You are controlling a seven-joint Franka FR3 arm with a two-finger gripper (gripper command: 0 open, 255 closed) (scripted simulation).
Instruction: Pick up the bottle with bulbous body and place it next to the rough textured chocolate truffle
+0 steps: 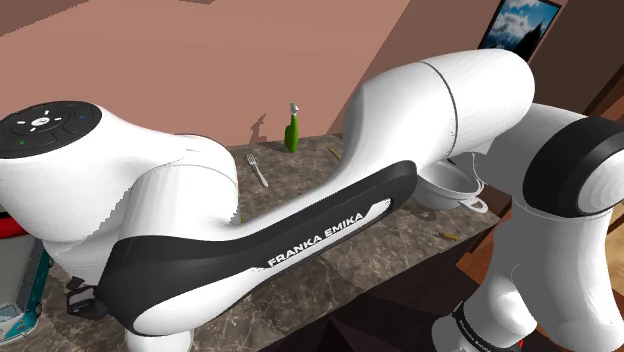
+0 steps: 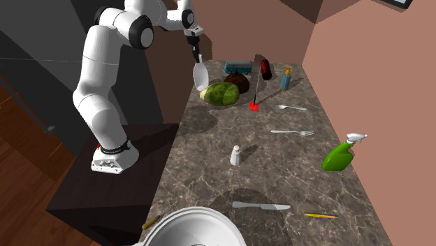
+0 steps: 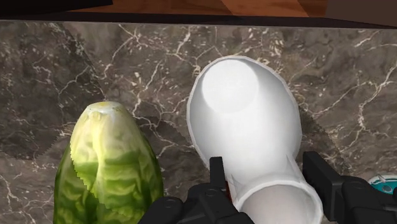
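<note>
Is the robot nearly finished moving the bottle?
About halfway. Done: the white bulbous bottle is clamped in the jaws and looks lifted off the counter. In hand: it hangs by the cabbage. Left: setting it down beside the chocolate truffle and letting go.

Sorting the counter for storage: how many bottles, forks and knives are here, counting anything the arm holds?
Bottles: 4 (white bottle in the pincer, dark red bottle, blue bottle, green spray bottle)
Forks: 1 (fork)
Knives: 1 (knife)
Total: 6
</note>
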